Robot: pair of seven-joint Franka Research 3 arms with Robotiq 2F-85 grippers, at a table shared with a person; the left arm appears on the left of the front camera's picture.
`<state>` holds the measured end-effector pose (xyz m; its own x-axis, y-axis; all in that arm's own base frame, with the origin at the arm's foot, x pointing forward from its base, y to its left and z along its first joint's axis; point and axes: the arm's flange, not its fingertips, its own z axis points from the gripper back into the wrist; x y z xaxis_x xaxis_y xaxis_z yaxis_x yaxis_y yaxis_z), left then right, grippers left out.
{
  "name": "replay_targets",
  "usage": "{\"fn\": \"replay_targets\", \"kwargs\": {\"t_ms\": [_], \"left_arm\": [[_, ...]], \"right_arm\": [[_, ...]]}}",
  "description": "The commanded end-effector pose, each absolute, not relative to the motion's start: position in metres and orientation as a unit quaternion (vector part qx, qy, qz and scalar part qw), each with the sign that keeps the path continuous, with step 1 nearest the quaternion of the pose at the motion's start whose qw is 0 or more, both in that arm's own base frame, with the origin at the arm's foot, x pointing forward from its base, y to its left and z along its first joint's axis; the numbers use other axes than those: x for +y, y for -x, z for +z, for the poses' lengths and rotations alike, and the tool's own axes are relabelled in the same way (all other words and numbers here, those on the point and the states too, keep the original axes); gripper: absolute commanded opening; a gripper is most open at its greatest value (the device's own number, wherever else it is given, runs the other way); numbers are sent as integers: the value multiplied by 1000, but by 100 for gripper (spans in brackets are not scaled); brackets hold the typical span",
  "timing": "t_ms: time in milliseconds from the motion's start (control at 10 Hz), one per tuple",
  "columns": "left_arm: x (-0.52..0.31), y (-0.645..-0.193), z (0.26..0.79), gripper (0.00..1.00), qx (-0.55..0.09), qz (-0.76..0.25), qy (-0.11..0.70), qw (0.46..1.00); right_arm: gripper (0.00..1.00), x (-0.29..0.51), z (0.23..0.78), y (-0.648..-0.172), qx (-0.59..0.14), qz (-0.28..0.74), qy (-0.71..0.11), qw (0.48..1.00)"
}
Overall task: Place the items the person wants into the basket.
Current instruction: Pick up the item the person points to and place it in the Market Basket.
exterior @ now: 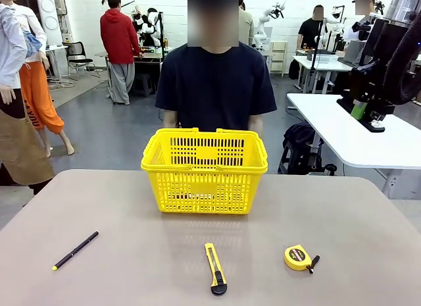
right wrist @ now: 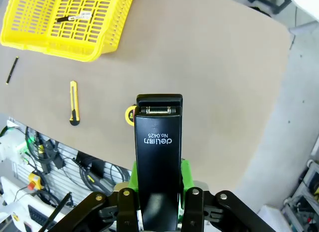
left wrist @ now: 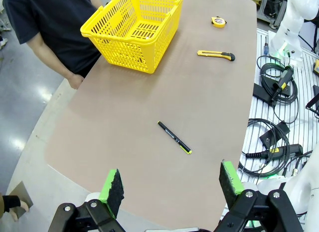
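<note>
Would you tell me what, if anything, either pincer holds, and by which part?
The right pincer clamps the black stapler across its near end; the left pincer is empty.

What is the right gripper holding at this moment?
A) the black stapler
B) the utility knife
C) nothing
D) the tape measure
A: the right gripper is shut on the black stapler in its wrist view, while the tape measure and utility knife lie on the table.
</note>
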<state>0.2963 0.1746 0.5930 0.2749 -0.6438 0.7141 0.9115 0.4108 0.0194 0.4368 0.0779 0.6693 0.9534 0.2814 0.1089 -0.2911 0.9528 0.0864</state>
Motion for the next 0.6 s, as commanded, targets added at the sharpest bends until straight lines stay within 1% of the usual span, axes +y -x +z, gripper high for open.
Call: {"fn": "replay_targets", "kwargs": {"t_ms": [0,100,200,300,400,500], "left_arm": [[176,-295,594,100,-340,-508,207,764],[176,-295,594,100,-340,-508,207,764],[176,-295,594,100,-340,-508,207,764],[176,-295,594,100,-340,-508,207,764],[176,-295,594,100,-340,-508,207,764],[176,-295,594,100,-340,-508,207,764]], "right_arm": [[36,109,677,-468,-36,259,-15,965],[36,140,677,-499,-39,357,-19,933],[36,174,672,-525,-37,449,-39,892],[36,204,667,-545,-50,526,-62,847],[36,229,660,-560,-59,579,-65,810],[36,253,651,-578,-55,614,-56,786]]}}
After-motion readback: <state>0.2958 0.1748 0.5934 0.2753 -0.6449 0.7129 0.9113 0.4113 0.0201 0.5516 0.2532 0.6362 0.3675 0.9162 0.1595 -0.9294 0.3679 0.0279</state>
